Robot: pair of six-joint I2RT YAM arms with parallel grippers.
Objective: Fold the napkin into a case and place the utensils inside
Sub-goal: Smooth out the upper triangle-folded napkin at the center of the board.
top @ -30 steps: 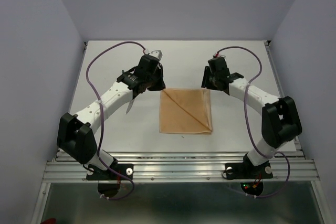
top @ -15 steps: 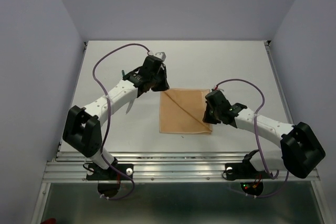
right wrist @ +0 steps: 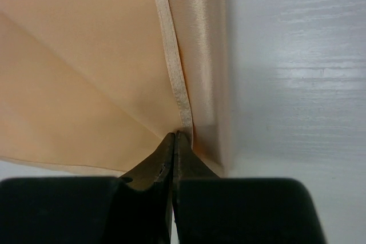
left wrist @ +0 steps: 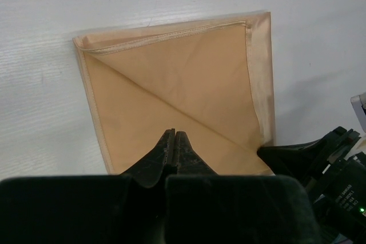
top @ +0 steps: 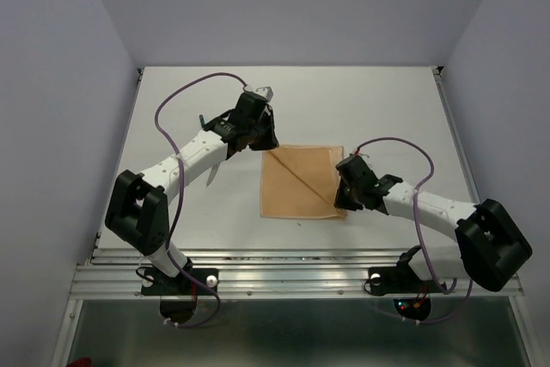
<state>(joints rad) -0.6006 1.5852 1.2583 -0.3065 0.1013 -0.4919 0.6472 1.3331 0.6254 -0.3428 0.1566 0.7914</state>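
Observation:
The peach-tan napkin (top: pixel 302 183) lies flat on the white table as a folded square with a diagonal crease (left wrist: pixel 171 98). My left gripper (top: pixel 265 141) is shut, its tips (left wrist: pixel 173 134) high over the napkin's far left corner; no cloth shows between them. My right gripper (top: pixel 345 198) is shut too, its tips (right wrist: pixel 174 135) touching the hem (right wrist: pixel 174 78) at the near right corner, with no cloth visibly pinched. In the left wrist view the right gripper (left wrist: pixel 297 155) shows as a dark shape at that corner. A slim silvery utensil (top: pixel 210 175) pokes out from under the left arm. No case is formed.
The table's raised side rails (top: pixel 455 126) run left and right, and a metal frame (top: pixel 292 277) holding both arm bases crosses the near edge. White table (top: pixel 344 100) stretches beyond the napkin to the back wall. Purple cables loop above both arms.
The right arm swung from the napkin's far right corner to its near right corner, and its gripper went from open to shut. The left gripper barely moved.

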